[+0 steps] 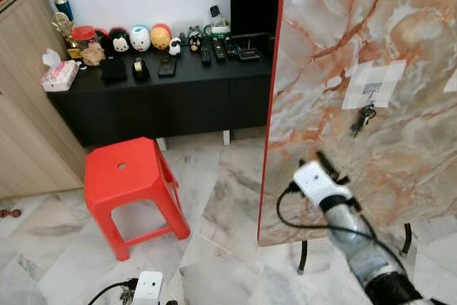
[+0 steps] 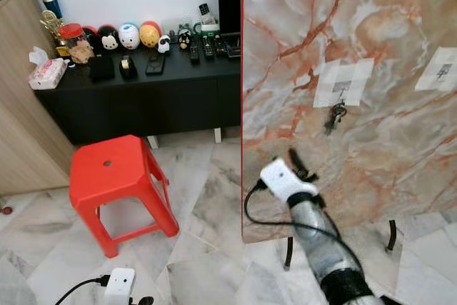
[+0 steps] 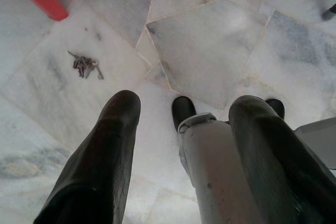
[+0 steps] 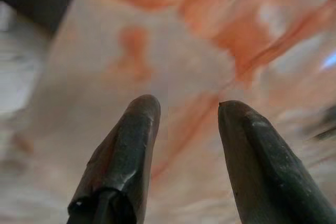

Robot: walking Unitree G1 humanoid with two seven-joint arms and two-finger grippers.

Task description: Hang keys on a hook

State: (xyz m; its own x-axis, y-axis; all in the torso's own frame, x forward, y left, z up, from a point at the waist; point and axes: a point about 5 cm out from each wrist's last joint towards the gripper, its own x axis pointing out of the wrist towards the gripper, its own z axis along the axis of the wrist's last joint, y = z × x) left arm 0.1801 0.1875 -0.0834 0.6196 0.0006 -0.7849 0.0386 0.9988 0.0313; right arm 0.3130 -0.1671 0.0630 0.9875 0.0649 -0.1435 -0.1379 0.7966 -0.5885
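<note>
A glossy marble-patterned panel (image 1: 400,41), veined orange and cream and edged in red, stood upright on thin dark legs. A small dark bunch of keys (image 1: 363,118) hung from a hook (image 1: 371,93) taped to it with pale strips. The right arm, silver and cylindrical, reached up toward the panel; its right pincer (image 4: 184,114) was released and empty, the two black fingers apart. The keys hung at about one o'clock from it, apart. The left pincer (image 3: 181,111) hung spread over grey marble floor tiles (image 3: 210,40), where a second key bunch (image 3: 85,65) lay.

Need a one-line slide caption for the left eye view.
Right gripper raised, open and empty, below keys hanging on marble panel.
</note>
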